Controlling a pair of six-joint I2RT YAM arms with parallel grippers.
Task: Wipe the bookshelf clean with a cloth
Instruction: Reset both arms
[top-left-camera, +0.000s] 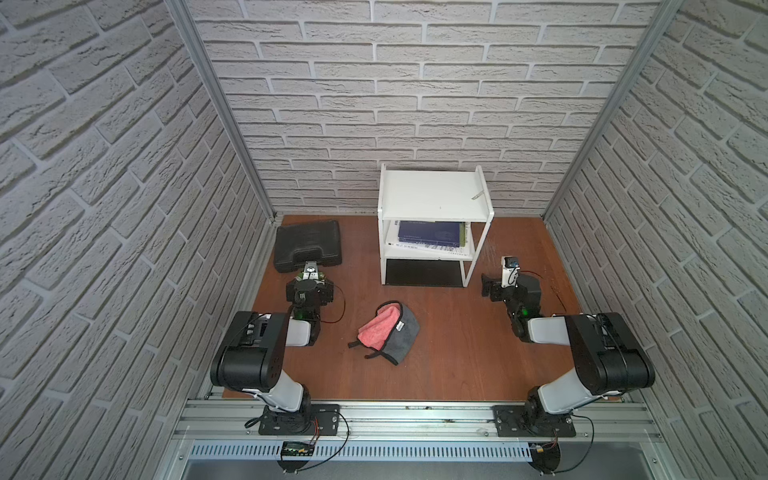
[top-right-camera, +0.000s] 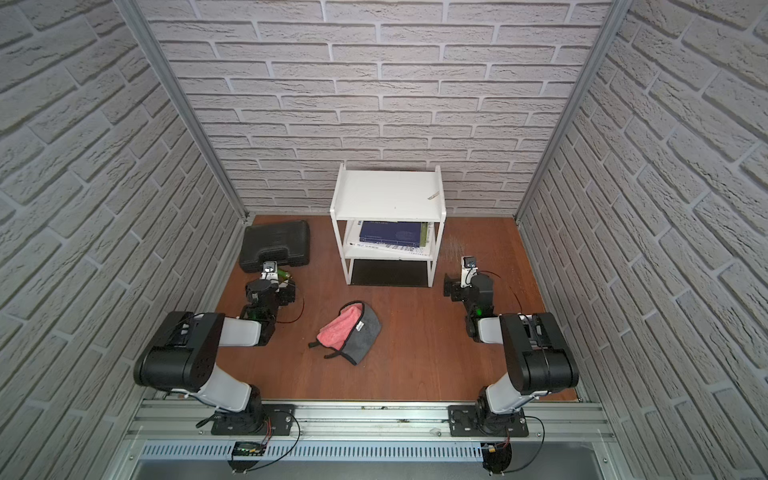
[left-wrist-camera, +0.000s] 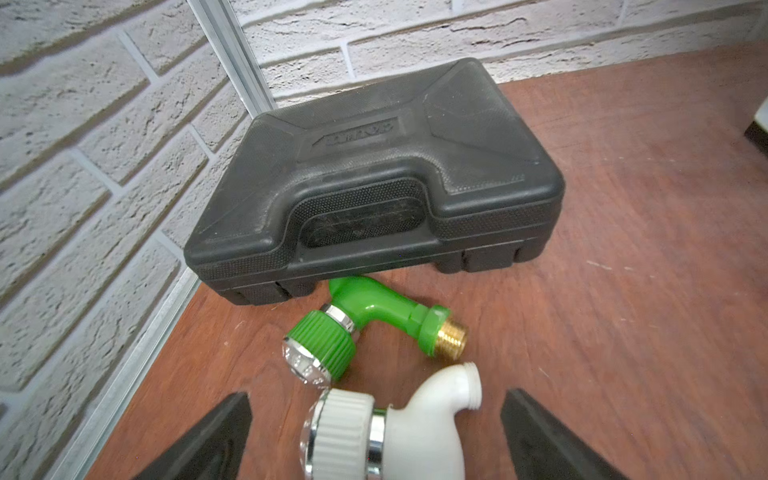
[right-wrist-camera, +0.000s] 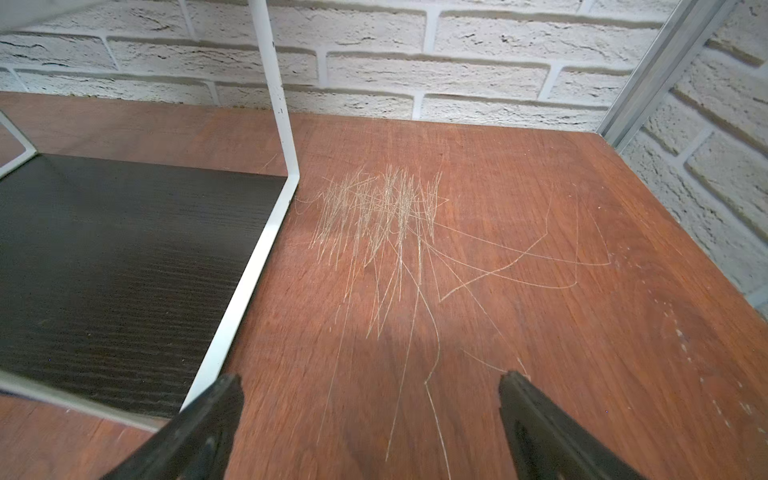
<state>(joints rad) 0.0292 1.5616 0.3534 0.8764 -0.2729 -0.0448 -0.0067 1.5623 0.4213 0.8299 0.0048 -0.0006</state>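
The white bookshelf stands at the back of the brown table against the brick wall, and a small grey scrap lies on its top board. A crumpled pink and grey cloth lies mid-table in front of it, apart from both arms. My left gripper is open near the black case, with a white tap fitting lying loose between its fingers. My right gripper is open and empty over scratched table, just right of the bookshelf's white leg.
A black ribbed plastic case lies at the back left by the wall. A green tap fitting rests against its front. Blue books lie on the middle shelf, and a dark board lies under the frame.
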